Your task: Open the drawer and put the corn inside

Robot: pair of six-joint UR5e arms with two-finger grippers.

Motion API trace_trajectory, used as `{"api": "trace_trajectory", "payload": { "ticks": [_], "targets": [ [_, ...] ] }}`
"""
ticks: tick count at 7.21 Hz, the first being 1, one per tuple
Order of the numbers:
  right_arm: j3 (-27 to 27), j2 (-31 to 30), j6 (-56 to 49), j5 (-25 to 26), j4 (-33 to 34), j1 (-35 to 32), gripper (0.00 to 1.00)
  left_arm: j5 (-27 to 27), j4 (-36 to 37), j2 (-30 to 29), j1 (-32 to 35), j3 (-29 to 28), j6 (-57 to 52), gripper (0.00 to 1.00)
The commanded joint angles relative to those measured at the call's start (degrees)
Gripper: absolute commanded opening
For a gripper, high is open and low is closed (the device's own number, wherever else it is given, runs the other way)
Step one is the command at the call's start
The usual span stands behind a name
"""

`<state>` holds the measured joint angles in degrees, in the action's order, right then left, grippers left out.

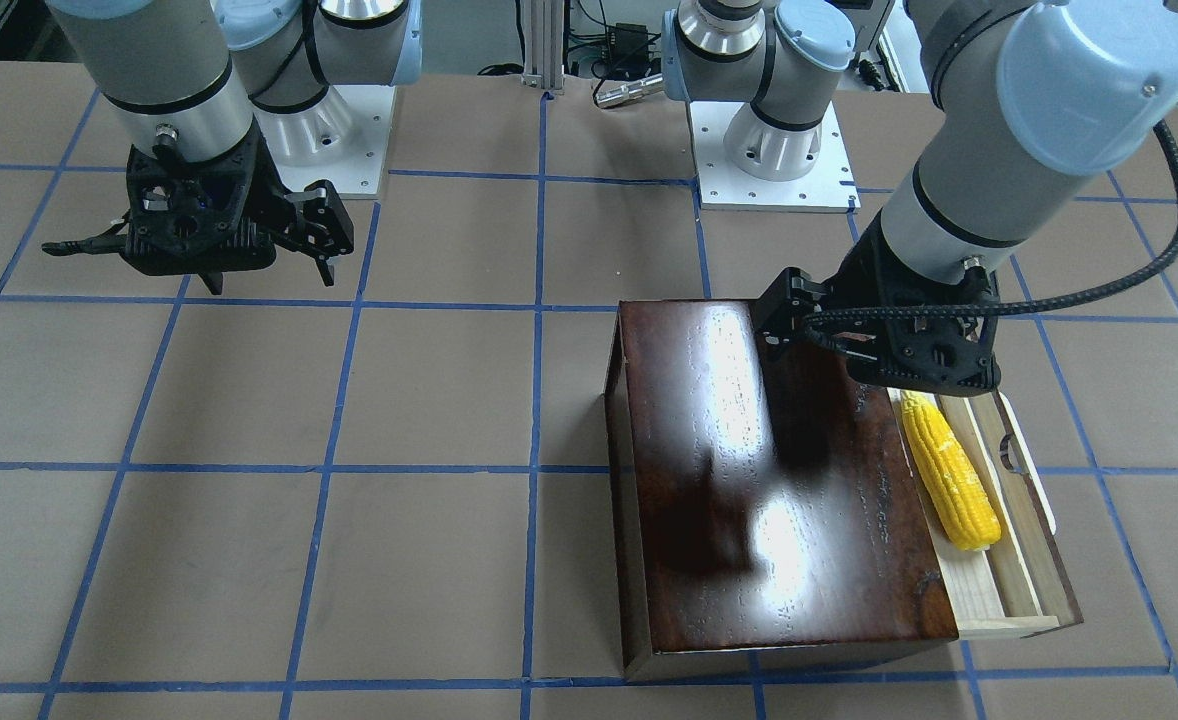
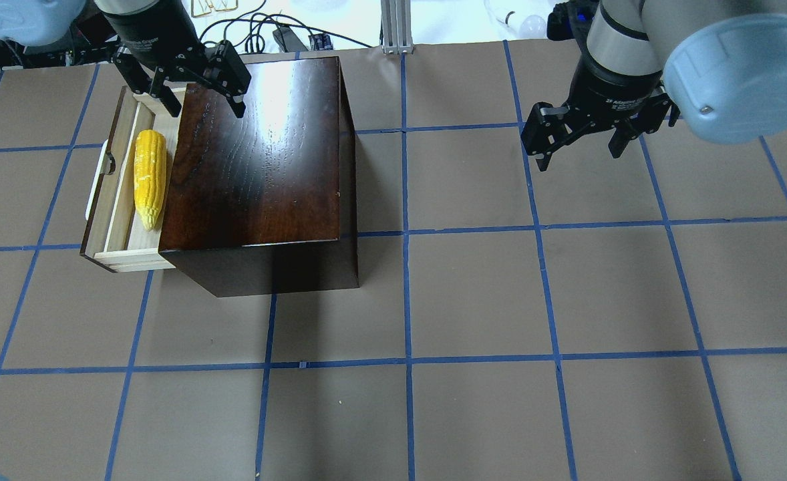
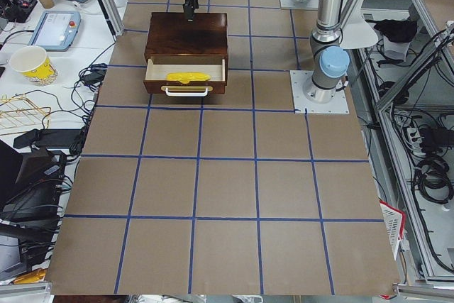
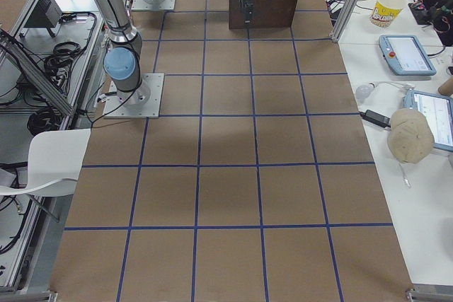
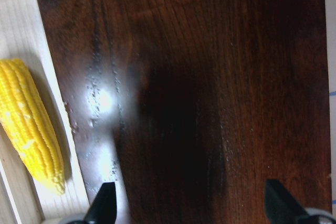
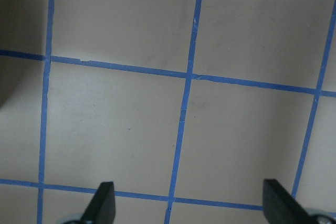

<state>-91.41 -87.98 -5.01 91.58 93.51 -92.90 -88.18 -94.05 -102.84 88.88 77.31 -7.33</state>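
Overhead exterior view, left to right. The drawer [image 2: 121, 224] stood partway out of the box [image 2: 253, 153] on the view's left side. Its dark front panel and white handle [image 2: 91, 200] faced outward to the left.

The corn [image 2: 149, 177] lay flat inside the pale tray, lengthwise along it, with the tapered tip toward the bottom of the view. Its long side was just beside the edge of the box top, and it lay free of both grippers.

The box sat on the table [image 2: 474, 294], with glare on its glossy dark-brown top.

The left gripper [image 2: 201, 107] hung above the box top on the drawer side. Its jaws were spread apart and held nothing. In the left wrist view both fingers [image 5: 105, 205] showed wide apart at the bottom edge. The dark wood was below them, and the corn was off to the left in the tray. How high it hung over the wood could not be told.

Farther right was bare brown paper crossed by blue tape lines [image 2: 407, 267].

The right gripper [image 2: 580, 155] hung over the table well apart from the box. Its jaws were also spread and empty. The right wrist view showed only paper and tape between its fingers.

In the exterior left view the drawer faced the camera, with the yellow cob lying across it behind the handle.
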Motion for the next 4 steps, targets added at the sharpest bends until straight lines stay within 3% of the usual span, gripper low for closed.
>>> {"api": "trace_trajectory", "payload": {
  "ticks": [1,4],
  "targets": [
    [0.0,0.0,0.0,0.0,0.0,0.2,1.00,-0.4,-0.1,1.8,0.1,1.4,2.0,1.00],
    [0.0,0.0,0.0,0.0,0.0,0.0,1.00,-0.4,0.1,3.9,0.1,3.9,2.4,1.00]
  ]
}}
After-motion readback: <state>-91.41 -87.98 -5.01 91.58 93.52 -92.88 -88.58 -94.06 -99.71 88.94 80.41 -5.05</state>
